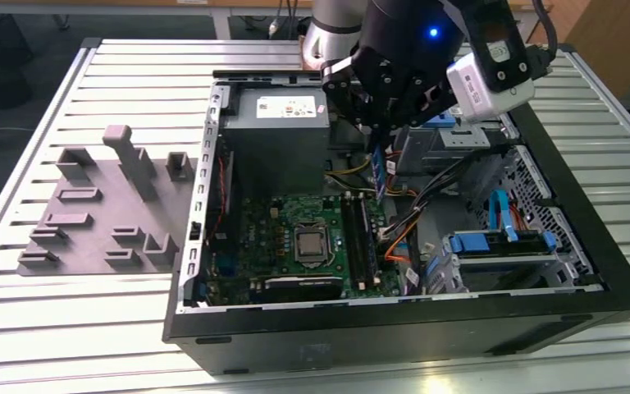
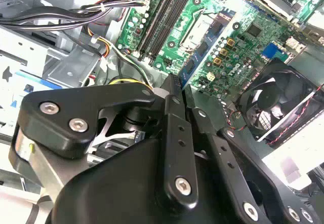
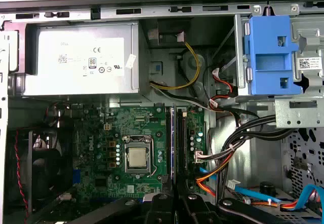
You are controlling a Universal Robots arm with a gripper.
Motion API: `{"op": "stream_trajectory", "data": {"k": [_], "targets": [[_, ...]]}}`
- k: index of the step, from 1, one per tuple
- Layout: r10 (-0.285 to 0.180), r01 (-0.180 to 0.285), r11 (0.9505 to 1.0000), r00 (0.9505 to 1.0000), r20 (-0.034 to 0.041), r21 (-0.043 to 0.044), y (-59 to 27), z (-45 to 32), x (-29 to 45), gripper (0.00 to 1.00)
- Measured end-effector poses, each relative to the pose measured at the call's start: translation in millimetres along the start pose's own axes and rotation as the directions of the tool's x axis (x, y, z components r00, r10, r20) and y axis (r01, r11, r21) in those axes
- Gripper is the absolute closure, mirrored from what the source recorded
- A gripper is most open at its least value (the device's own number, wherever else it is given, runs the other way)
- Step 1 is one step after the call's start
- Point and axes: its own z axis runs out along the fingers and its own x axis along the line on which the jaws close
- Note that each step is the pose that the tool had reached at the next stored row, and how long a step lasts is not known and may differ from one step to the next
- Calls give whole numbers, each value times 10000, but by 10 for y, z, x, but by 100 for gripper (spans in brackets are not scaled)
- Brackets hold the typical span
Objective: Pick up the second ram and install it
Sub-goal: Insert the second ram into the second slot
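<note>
**Exterior view.** The hand (image 1: 380,141) hangs over the open PC case (image 1: 403,332), which lies on the slatted surface (image 1: 96,328). The fingers look clenched on a thin strip with a bluish face, which I take to be the second ram (image 1: 380,171). It is carried clear of the motherboard (image 1: 282,238), just beside the grey power-supply box (image 1: 276,123) at its 3 o'clock. The long axis of the ram runs about 12 to 6. The memory slots (image 1: 359,242) run nearly the same way and lie at 6 o'clock from the ram, near it but not touching. Judgement: board and slots are roughly parallel, with an offset along the slot line as well as height left to close.

**Second wrist view.** The two fingers (image 2: 174,133) stand pressed close together, with only a thin gap at the hand (image 2: 178,86). Beyond the fingertips lie the slots (image 2: 164,11), set beside the CPU socket (image 2: 202,29). The case fan (image 2: 276,100) sits off to one side. I cannot make out the board itself here.

**First wrist view.** The hand (image 3: 177,206) looks straight along the slots (image 3: 177,143), which lead away from it toward the power supply (image 3: 81,57). I cannot tell whether one slot is already filled.
</note>
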Motion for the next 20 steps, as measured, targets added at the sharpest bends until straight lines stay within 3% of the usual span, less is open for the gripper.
{"op": "stream_trajectory", "data": {"k": [4,15,20], "targets": [[0,0,10000,10000,0,-1,-3,45,-2,86],[0,0,10000,10000,0,0,-3,49,-2,86],[0,0,10000,10000,0,0,-8,113,-5,86]]}}
